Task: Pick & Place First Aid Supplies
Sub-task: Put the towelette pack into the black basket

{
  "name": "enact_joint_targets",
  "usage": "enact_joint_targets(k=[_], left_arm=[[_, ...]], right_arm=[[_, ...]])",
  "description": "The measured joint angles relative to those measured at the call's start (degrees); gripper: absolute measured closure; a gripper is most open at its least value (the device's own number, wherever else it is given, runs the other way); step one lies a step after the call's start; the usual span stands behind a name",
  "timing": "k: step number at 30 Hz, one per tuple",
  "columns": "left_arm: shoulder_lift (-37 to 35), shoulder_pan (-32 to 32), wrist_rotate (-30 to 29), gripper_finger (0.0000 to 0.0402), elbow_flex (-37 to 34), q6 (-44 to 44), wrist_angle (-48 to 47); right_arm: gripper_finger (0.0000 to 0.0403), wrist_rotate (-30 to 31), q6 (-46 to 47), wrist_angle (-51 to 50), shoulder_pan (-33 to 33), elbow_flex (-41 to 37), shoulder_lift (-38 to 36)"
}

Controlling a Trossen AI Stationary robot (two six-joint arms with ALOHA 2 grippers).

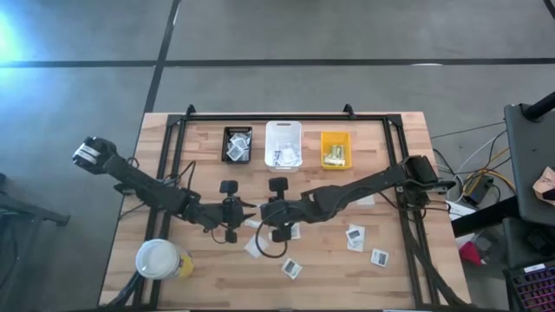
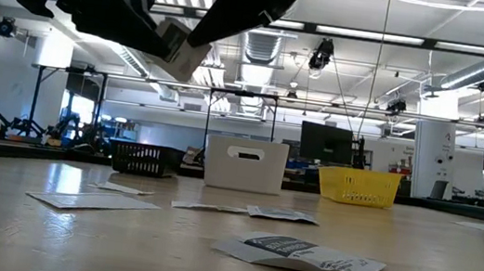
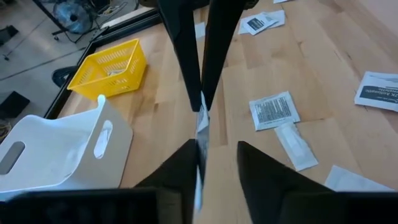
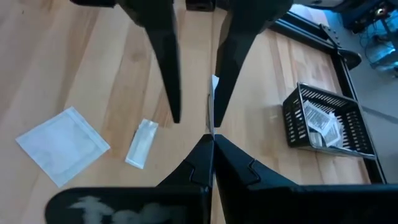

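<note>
Two grippers meet above the wooden table: right gripper, jaws pinched on a thin white paper packet, passes it between the left gripper's parted jaws. Releasing early could drop it. Behind, a black wire bin and white plastic bin hold packets, a yellow bin pale strips.

Black bin, white bin, yellow bin, lidded cup, wooden table
</note>
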Motion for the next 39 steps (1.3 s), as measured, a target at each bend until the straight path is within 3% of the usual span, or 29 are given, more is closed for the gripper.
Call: enact_joint_targets(k=[8, 18, 24, 27, 33, 39], left_arm=[[0.0, 0.0, -0.2, 0.0395, 0.0, -0.1, 0.0], [0.0, 0.0, -0.2, 0.0399, 0.0, -0.4, -1.4], [-0.1, 0.0, -1.2, 0.0400, 0.0, -1.2, -2.9], [-1.3, 0.8, -3.6, 0.0401, 0.0, -2.8, -6.6], [-6.4, 6.6, -5.1, 0.0401, 0.0, -5.9, -14.8], [-12.3, 16.2, -4.3, 0.0401, 0.0, -5.8, -21.3]], right_arm=[[0.0394, 0.0, 0.0, 0.0, 0.0, 0.0, 0.0], [0.0385, 0.6, 1.0, -0.1, 0.0, 0.0, 0.0], [0.0330, 0.9, 2.8, -1.0, -0.1, 0.1, 0.0], [0.0302, 3.4, 2.7, -6.5, 0.0, 1.3, -0.5], [0.0274, 7.4, 7.4, -18.6, -0.1, 3.7, -3.5], [0.0282, 8.1, 10.9, -26.2, 0.0, 3.5, -6.0]])
